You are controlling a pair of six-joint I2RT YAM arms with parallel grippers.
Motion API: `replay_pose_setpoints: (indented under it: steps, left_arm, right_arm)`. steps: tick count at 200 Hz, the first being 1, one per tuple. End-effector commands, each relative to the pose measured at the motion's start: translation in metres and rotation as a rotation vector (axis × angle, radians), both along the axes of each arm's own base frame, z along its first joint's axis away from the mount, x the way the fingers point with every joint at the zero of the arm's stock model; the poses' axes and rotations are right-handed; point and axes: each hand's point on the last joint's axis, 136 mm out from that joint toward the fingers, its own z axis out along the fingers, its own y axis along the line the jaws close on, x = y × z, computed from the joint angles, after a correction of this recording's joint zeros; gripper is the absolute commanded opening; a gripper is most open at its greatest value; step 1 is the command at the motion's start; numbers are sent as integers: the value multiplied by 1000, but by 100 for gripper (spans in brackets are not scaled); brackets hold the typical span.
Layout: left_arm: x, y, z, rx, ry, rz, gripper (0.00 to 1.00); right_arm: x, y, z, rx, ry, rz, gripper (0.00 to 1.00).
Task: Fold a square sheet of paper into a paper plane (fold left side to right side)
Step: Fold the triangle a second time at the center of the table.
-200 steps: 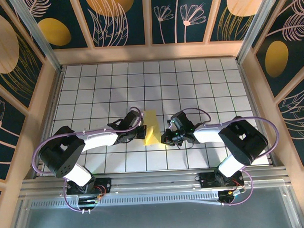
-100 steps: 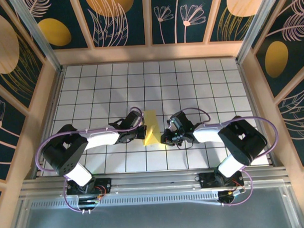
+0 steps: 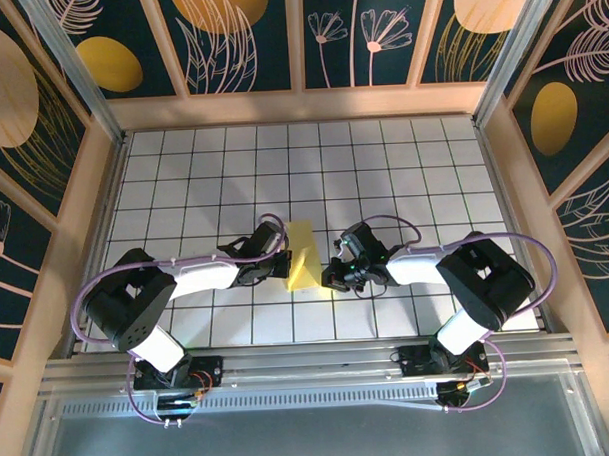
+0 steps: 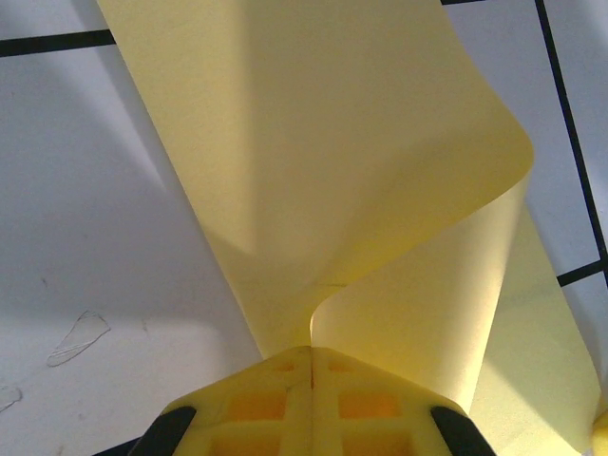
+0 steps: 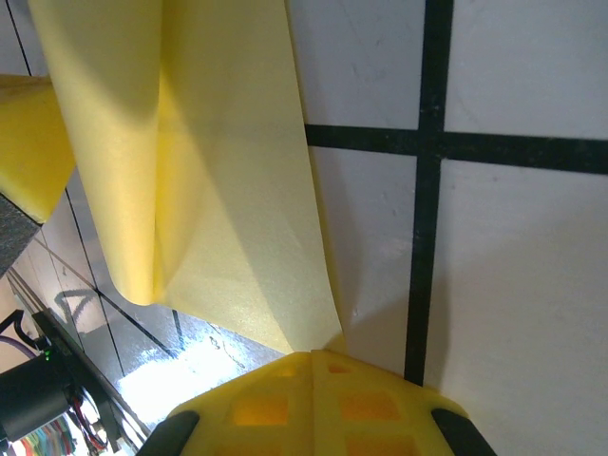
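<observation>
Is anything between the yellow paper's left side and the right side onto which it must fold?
No loose object is visible there. The left gripper pinches the square sheet of paper, and the right gripper pinches its right side, so that gripper sits at the landing place.

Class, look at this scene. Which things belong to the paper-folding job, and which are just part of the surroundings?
Part of the job:
square sheet of paper
left gripper, pinching the sheet
right gripper, pinching the sheet's edge

Just surroundings:
gridded table
patterned wall panels
</observation>
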Motion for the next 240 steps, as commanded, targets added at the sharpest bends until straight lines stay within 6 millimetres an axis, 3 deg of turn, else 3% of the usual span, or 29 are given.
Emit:
replay_pose_setpoints:
  steps: [1,125,240]
  left_arm:
    - [6,3,0,23,-12,7,0]
    - [9,3,-2,34,-18,9,0]
    - [11,-5,12,-19,-48,-8,0]
  right_arm:
    - [-11,-19,-34,-150,36,-10,0]
    - [-11,-19,-34,-149,39,-8,0]
    - [-13,-20,-35,-149,45,-7,0]
